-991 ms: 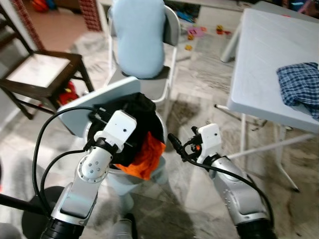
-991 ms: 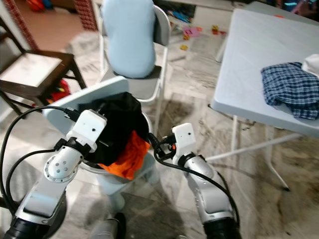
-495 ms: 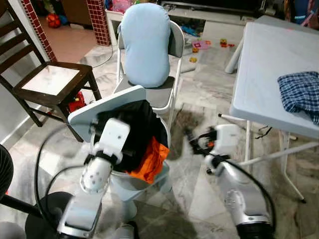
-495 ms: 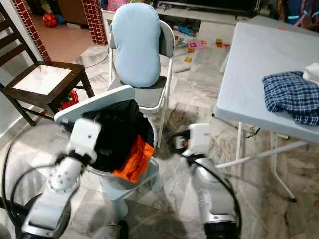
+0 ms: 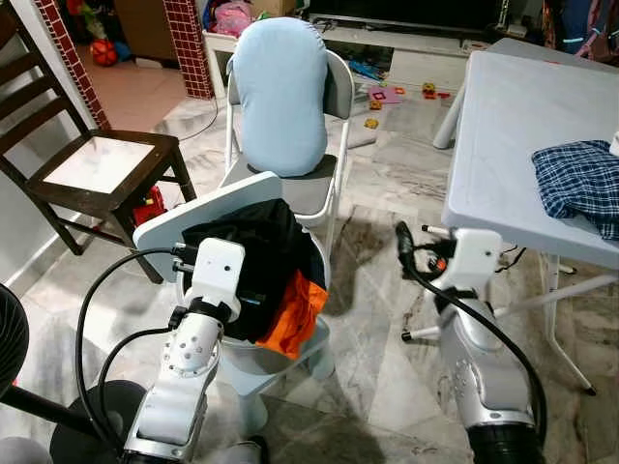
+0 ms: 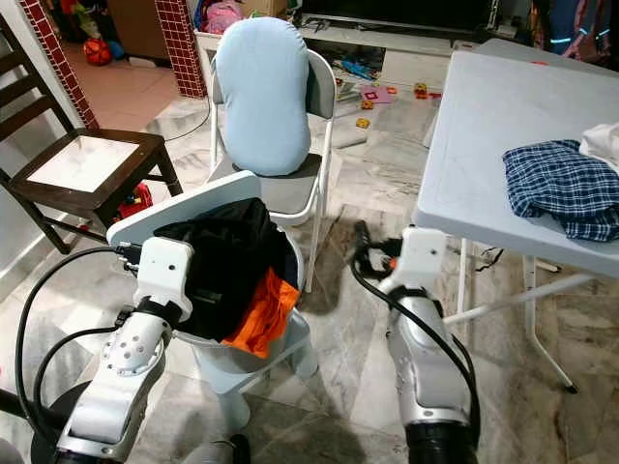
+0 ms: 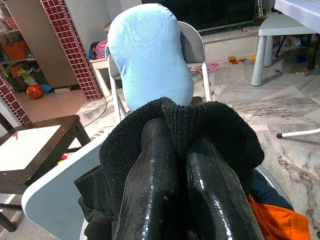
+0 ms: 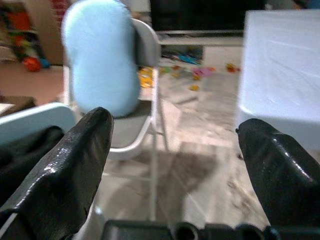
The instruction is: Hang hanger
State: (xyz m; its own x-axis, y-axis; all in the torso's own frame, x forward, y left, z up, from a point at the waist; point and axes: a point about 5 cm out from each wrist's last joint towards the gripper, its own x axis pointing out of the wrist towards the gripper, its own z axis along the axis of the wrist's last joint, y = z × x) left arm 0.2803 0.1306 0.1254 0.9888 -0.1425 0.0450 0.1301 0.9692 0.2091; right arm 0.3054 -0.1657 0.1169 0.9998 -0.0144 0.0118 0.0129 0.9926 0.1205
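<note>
A laundry bin (image 5: pixel 242 362) of clothes (image 5: pixel 256 261) sits centre; a folding chair (image 5: pixel 324 145) behind at 12 o'clock, wooden chair (image 5: pixel 92 174) at 10, table (image 5: pixel 513 145) at 2.

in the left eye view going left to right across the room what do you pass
Dark wooden chair → left gripper, shut on the black garment in the white basket → folding chair with the light blue cushion → right gripper, open → white table → plaid cloth.
</note>
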